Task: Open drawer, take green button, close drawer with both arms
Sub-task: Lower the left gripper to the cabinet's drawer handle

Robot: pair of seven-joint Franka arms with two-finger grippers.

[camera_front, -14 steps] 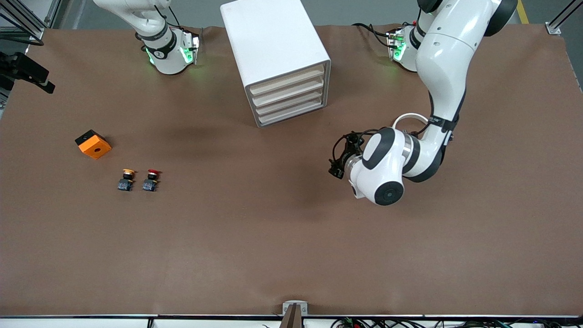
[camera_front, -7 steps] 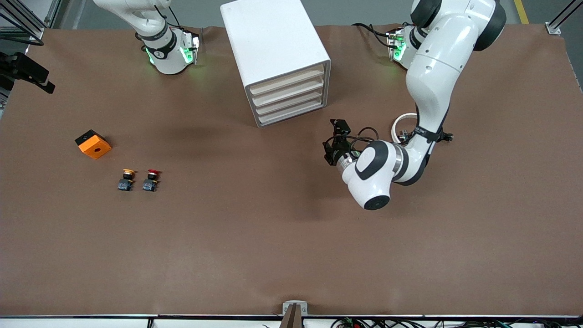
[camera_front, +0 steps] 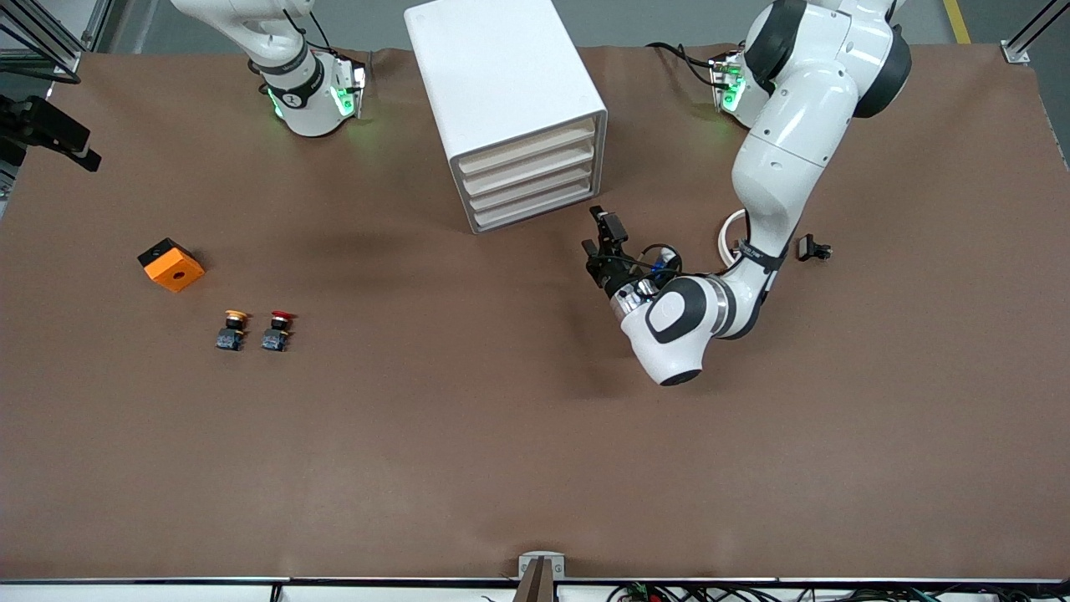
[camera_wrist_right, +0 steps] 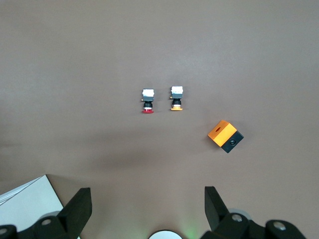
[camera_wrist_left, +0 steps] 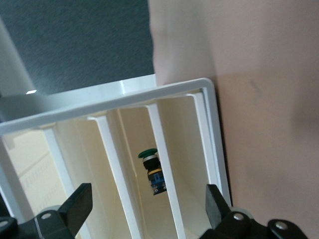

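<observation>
Front view: you have the cabinet (camera_front: 510, 109) with all four drawers flush, so nothing is opened yet; the left gripper (camera_front: 603, 242) hangs released just beside its drawer fronts. Left wrist view: the green button (camera_wrist_left: 151, 167) sits inside a drawer (camera_wrist_left: 164, 164). Right wrist view: the right gripper (camera_wrist_right: 144, 209) waits released, high over the surface (camera_wrist_right: 149, 50).

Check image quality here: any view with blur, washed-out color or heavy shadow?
Front view: sharp and evenly lit, with soft arm shadows on the brown table and green base lights glowing. Left wrist view: soft and pale, the cabinet close to the lens; the green button inside still reads. Right wrist view: clear, a broad dim shadow band below the red button and yellow button.
</observation>
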